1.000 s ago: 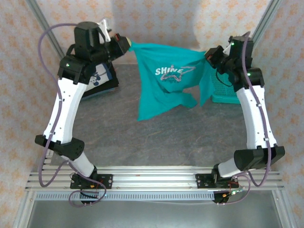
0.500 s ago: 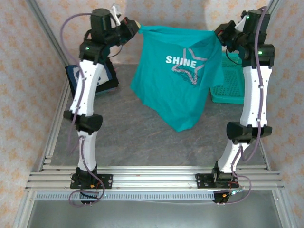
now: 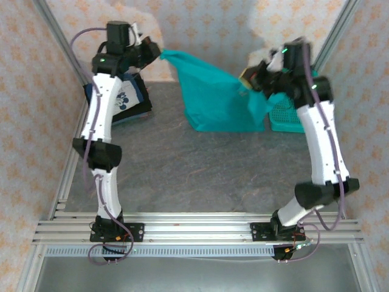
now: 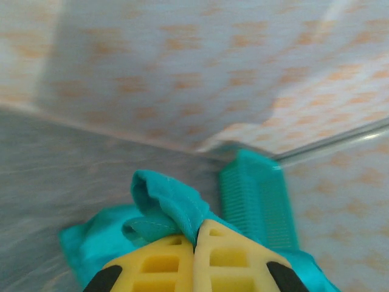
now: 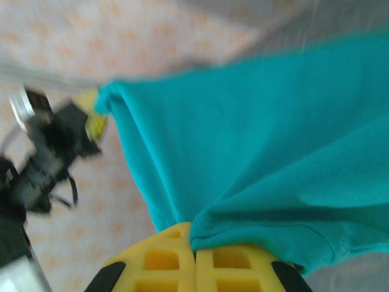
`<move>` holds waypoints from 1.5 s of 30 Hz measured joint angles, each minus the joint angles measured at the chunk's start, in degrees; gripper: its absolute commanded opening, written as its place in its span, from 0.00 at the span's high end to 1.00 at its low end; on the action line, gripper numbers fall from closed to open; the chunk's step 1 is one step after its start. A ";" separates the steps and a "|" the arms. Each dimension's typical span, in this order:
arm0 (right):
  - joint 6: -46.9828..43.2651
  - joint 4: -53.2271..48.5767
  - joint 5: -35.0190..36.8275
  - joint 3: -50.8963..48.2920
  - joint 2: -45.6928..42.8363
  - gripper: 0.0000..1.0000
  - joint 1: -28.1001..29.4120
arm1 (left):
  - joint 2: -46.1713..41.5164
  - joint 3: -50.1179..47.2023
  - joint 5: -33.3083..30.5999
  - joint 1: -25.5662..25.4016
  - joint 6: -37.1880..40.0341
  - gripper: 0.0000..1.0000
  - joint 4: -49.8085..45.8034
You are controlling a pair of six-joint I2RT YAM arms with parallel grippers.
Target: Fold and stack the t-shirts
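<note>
teal cloth t-shirt hangs stretched between both arms over far side of grey table, lower edge down on the surface. left gripper jaws pinched on one top corner, right gripper jaws pinched on the other. navy printed t-shirt lies by left arm, teal plastic mesh basket beside right arm

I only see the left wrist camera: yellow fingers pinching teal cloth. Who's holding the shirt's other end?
Observer: The right gripper is shut on the teal t-shirt's other corner.
Operator: Is it stretched flat?
Observer: No. From above it droops between the left gripper and the right one.
Operator: Any more shirts?
Observer: A navy t-shirt with white print lies at the table's far left.
</note>
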 measured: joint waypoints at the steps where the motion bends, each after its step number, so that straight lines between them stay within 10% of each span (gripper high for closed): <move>1: 2.32 3.67 0.02 -6.95 -2.47 1.00 3.63 | -2.29 -4.46 -1.05 1.36 1.57 1.00 -0.20; 4: 11.72 16.92 0.66 -25.83 -5.33 1.00 13.53 | -7.78 -17.79 -4.83 5.33 6.16 0.96 -0.98; 7: 21.46 29.07 1.22 -33.18 4.11 0.97 22.08 | -8.98 -26.47 -8.83 8.31 9.75 0.61 -1.68; 14: 37.44 48.04 -1.86 -18.84 36.46 0.42 31.65 | -10.45 -31.82 -15.26 11.89 13.55 0.11 -4.70; 20: 34.45 46.05 -4.83 -13.11 36.65 0.27 27.52 | -29.81 -40.74 -19.65 7.34 10.29 0.09 -8.50; 29: 4.00 17.53 2.29 -10.34 19.26 0.20 9.77 | -57.29 -70.18 -20.98 -21.68 -7.98 0.09 -7.19; 37: -12.70 6.75 7.89 -11.78 19.08 0.21 -2.71 | -47.65 -85.55 -17.35 -40.85 -24.20 0.18 4.61; 45: -17.25 5.77 7.91 -15.80 22.40 0.21 -6.45 | -26.05 -79.43 -13.31 -50.14 -30.10 0.29 13.75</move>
